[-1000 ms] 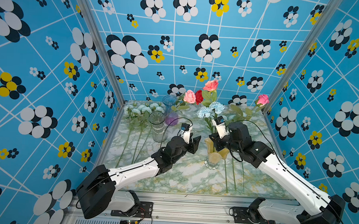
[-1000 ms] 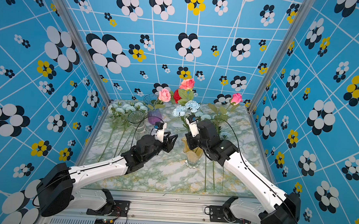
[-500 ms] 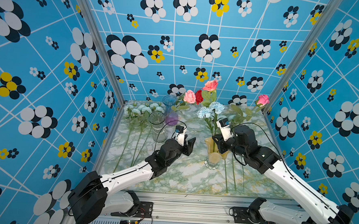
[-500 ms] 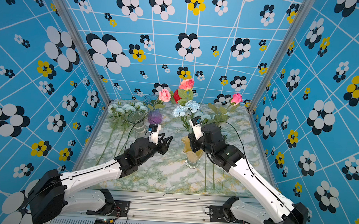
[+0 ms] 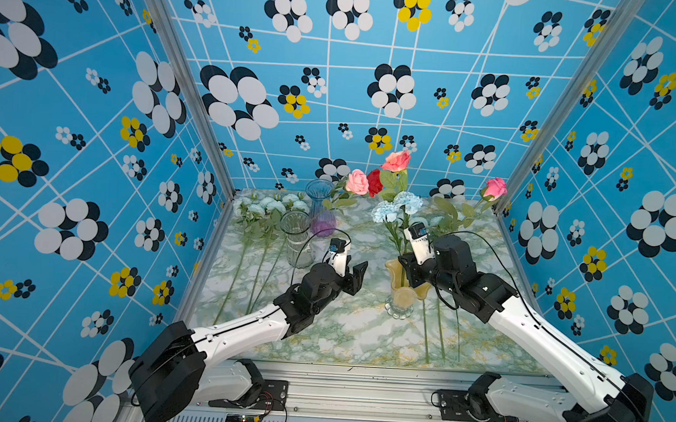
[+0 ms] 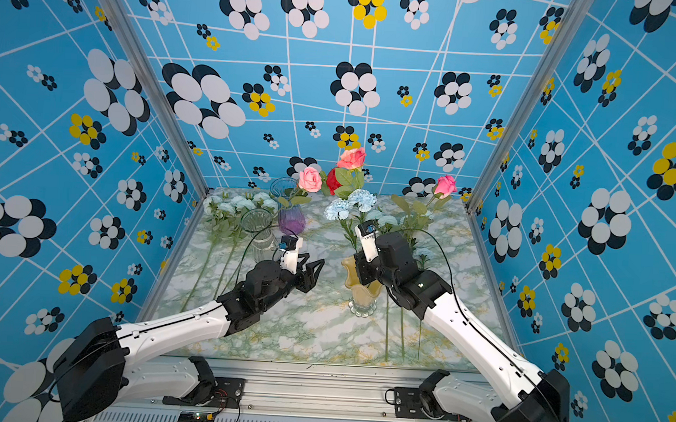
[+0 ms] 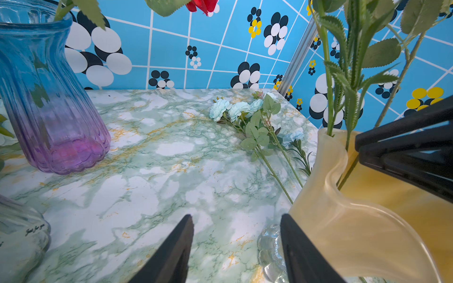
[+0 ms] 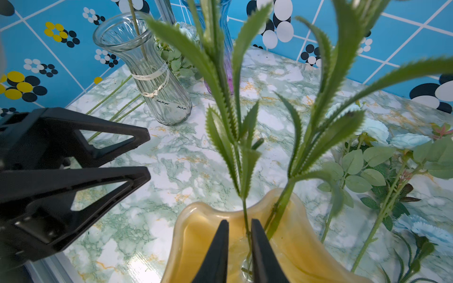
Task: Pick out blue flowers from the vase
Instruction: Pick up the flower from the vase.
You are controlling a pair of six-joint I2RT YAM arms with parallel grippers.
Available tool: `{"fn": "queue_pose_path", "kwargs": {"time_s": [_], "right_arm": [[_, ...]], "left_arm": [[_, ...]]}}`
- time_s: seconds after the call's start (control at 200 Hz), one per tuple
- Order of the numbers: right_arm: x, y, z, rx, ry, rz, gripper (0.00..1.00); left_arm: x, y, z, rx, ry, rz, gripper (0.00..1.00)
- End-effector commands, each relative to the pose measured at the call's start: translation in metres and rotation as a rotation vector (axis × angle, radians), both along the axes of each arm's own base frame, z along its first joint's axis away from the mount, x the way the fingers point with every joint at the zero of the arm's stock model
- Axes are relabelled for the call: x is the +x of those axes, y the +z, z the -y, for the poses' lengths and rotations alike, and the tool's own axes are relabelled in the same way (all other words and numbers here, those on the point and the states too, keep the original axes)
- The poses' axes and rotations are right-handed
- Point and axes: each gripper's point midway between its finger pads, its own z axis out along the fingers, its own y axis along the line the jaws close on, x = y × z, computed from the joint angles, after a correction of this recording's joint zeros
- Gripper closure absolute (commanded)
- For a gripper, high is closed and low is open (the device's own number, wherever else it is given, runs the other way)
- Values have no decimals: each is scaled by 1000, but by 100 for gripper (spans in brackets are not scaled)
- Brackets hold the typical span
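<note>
Found two blue flowers upright in the vase, more lying on the table. Noted right gripper narrowed about a thin stem at the vase mouth, firm pinch not confirmable, and left gripper spread, empty, near the vase without bracing it. Expect tipping of the unbraced vase, or dragging-out of the neighbouring stem, through snagging of toothed leaves on lifting
</note>
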Motion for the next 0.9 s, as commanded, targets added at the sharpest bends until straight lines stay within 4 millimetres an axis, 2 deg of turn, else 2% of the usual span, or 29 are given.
{"fn": "queue_pose_path", "kwargs": {"time_s": [0.0, 0.42, 0.7, 0.894], "right_arm": [[6, -5, 6, -15, -22, 10, 80], [12, -19, 5, -28, -26, -28, 82], [11, -18, 1, -13, -10, -36, 84], [10, -19, -2, -4, 2, -44, 91]], "left_arm": [[1, 2, 1, -6, -10, 11, 39], [-1, 4, 3, -13, -24, 16, 38], [-5, 6, 1, -17, -28, 25, 38], [-6, 7, 1, -19, -34, 28, 38]]}}
